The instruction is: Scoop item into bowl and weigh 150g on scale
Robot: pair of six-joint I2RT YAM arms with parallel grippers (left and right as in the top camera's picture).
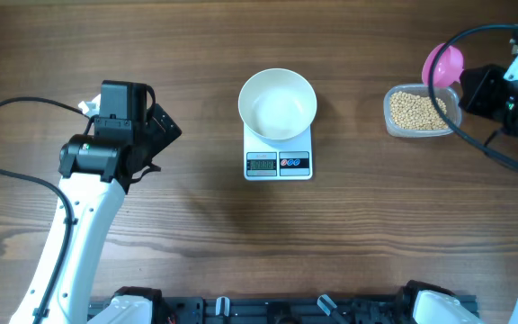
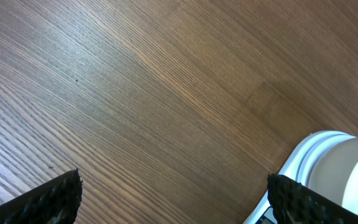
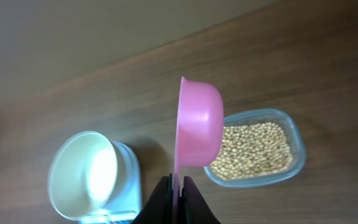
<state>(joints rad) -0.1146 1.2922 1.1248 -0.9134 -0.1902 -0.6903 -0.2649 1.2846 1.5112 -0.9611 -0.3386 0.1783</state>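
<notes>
At nine o'clock on the table, the left fingers stand wide apart over bare wood and hold nothing. They are near the scale but not touching it.

In the middle, the white bowl sits on the scale and looks empty. The display faces six o'clock, and its digits are too small to read.

At three o'clock from the bowl lies a clear tub holding the beans; none show anywhere else. The right fingers are pressed together on the handle of a pink scoop. It hangs by the tub's one-o'clock corner, turned on its side, with no beans visible in it.

The step in hand looks like loading the first scoop. To do it well, the scoop's mouth should roll downward and drive into the deepest part of the beans, then level out before it lifts so that nothing rolls off. The carry toward nine o'clock should be slow and low, ending over the bowl's centre. The scoop should then tip gently and never lean on the rim, since pressure there would falsify the reading. Near the target, small part-scoops are safer.
</notes>
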